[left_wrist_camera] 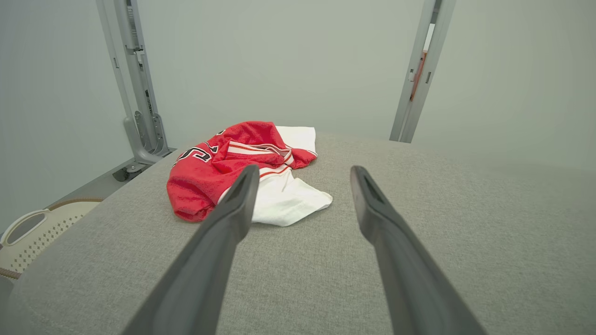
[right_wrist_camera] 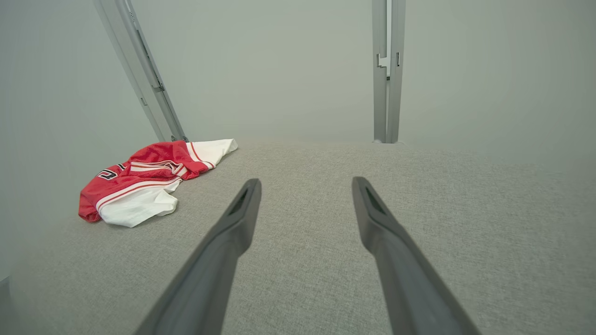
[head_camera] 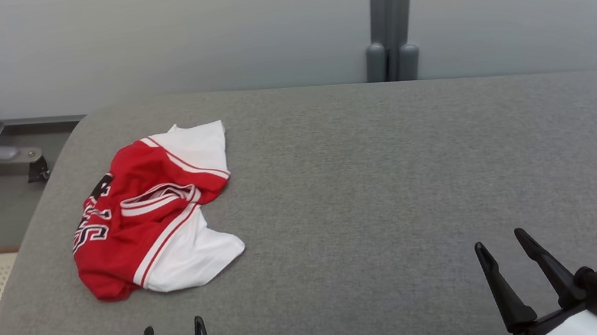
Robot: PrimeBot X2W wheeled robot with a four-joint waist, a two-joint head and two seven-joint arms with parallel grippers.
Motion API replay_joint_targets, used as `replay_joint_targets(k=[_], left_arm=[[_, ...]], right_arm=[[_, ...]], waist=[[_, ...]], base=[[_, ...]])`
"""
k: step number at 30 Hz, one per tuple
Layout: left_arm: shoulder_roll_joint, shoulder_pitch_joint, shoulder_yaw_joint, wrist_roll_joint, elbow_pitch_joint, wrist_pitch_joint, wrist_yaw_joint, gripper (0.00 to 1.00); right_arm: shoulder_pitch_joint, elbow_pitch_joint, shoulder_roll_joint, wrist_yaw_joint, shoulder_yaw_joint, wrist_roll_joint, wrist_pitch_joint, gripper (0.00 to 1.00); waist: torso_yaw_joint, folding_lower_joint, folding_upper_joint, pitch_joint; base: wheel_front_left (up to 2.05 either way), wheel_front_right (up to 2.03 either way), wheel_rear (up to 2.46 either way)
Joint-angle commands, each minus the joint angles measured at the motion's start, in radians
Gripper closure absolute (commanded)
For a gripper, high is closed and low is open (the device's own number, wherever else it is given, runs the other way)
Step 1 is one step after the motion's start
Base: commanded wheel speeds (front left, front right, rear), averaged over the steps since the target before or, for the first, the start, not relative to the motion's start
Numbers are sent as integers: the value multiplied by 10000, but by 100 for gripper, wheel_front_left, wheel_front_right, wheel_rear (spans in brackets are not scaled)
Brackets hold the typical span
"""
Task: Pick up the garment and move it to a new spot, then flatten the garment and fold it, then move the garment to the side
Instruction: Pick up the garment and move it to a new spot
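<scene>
Both sets of jaws are spread and empty, and my left gripper (head_camera: 172, 325) sits near the crumpled red-and-white fabric jersey (head_camera: 153, 214), my right gripper (head_camera: 499, 239) well apart from it.

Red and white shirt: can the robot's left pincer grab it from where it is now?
Probably yes. The left pincer is open and points toward the shirt, which lies crumpled just ahead of it on the grey table top. Nothing sits between them, so the way looks free.
</scene>
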Motion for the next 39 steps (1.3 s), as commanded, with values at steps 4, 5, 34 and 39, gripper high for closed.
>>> replay_joint_targets(k=[4,5,34,39], left_arm=[[19,-205,5,84,-34,-4,-7,0],[19,-206,37,82,-37,-4,7,0],[18,-1801,378,705,59,-4,-385,0],[241,-4321,764,906,733,-2,-933,0]], right_arm=[[-153,53,51,0,-2,-13,-27,0],[-169,65,57,0,34,-17,-27,0],[-444,43,-449,0,338,-200,-27,0],[-1069,-74,-1122,0,525,-278,-27,0]], waist=[[1222,0,0,72],[1305,0,0,68],[1260,0,0,1051],[988,0,0,2293]], base=[[0,0,0],[0,0,0],[0,0,0],[0,0,0]])
